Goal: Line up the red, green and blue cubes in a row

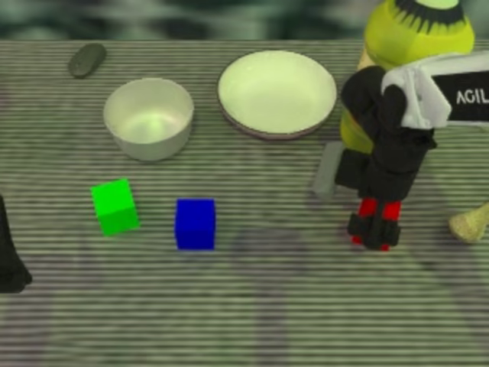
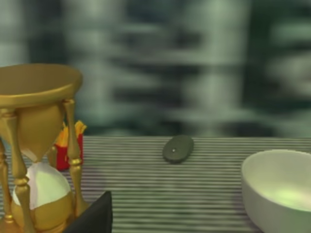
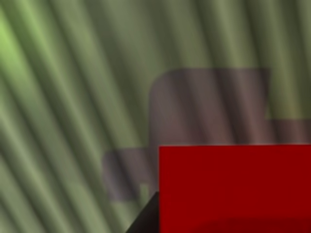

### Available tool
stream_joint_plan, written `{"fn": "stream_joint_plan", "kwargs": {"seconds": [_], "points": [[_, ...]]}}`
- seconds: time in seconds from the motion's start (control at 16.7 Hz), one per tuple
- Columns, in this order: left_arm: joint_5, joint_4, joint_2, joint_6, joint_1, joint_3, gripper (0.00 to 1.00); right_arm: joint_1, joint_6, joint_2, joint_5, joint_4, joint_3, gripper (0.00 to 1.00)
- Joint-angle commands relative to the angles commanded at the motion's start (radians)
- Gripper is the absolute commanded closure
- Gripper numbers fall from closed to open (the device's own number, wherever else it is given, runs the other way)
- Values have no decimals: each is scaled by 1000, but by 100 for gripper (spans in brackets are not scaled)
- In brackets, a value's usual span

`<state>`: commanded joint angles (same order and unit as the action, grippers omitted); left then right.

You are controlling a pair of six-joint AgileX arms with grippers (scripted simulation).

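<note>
The green cube [image 1: 114, 205] and the blue cube [image 1: 195, 223] rest side by side on the table's left half, a small gap between them. Over to the right, my right gripper [image 1: 374, 229] points down and is shut on the red cube [image 1: 380, 209], whose red shows between the black fingers. In the right wrist view the red cube [image 3: 233, 189] fills the lower corner beside a dark finger [image 3: 146, 218], with its shadow on the striped table apart from it. My left gripper [image 1: 11, 267] is parked at the left edge.
Behind the cubes stand a white bowl [image 1: 114, 130] and a white plate [image 1: 276, 93]. A yellow-green bottle [image 1: 412, 38] and a grey block [image 1: 328, 170] are by the right arm. A dark oval stone [image 1: 87, 60] lies back left. The left wrist view shows an hourglass [image 2: 36, 150].
</note>
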<state>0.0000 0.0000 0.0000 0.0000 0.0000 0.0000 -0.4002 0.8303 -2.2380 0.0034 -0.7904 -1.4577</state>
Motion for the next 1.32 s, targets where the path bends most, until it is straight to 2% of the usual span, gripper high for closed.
{"fn": "stream_joint_plan", "kwargs": {"seconds": [0.42, 0.66, 0.96, 1.32], "points": [[0, 0, 0, 0, 0, 0, 0, 0, 0, 0, 0, 0, 0, 100], [0, 0, 0, 0, 0, 0, 0, -3, -9, 46, -9, -64, -32, 100], [0, 0, 0, 0, 0, 0, 0, -8, -8, 120, -10, -242, -124, 100], [0, 0, 0, 0, 0, 0, 0, -6, -11, 127, -10, -257, -134, 100]]}}
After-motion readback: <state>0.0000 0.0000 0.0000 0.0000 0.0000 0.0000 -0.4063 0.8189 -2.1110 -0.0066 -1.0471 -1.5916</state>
